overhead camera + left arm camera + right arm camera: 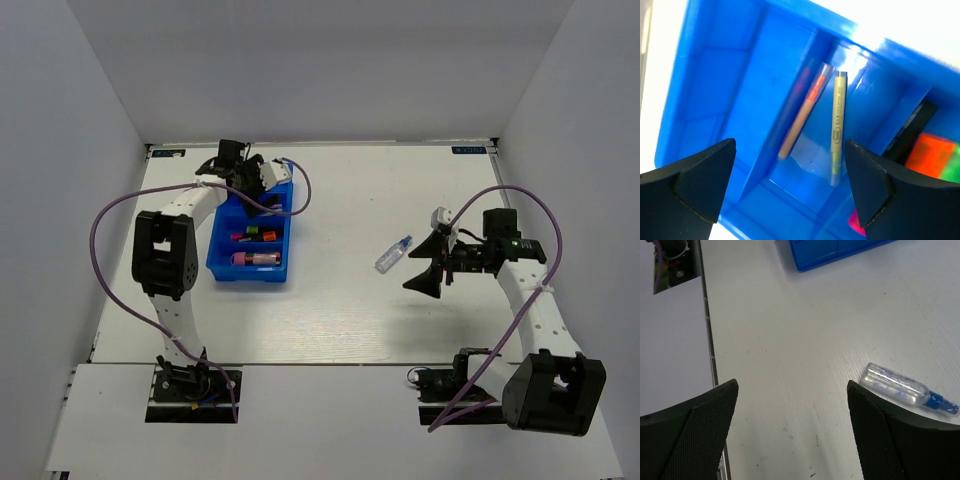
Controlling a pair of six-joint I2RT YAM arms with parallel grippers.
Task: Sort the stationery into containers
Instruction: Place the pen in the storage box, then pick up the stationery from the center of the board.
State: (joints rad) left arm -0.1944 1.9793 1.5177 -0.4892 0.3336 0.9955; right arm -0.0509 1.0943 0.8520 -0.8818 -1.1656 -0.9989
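Note:
The blue tray [218, 262] stands left of centre on the table. My left gripper [262, 180] hovers over its far end, open and empty. In the left wrist view [790, 195] two thin sticks lie in one compartment below it: a tan-orange one [802, 117] and a yellow one [838, 125]. Highlighters [258, 236] and the pink marker [256, 259] lie in nearer compartments. The clear blue-capped tube [393, 255] lies on the table, also in the right wrist view [905, 388]. My right gripper [428, 278] is open and empty just right of it.
The tray's corner [835, 252] shows at the top of the right wrist view. The table's front edge strip [707, 340] runs beside a dark opening. A purple cable [300, 190] loops by the tray's far right corner. White walls enclose the table.

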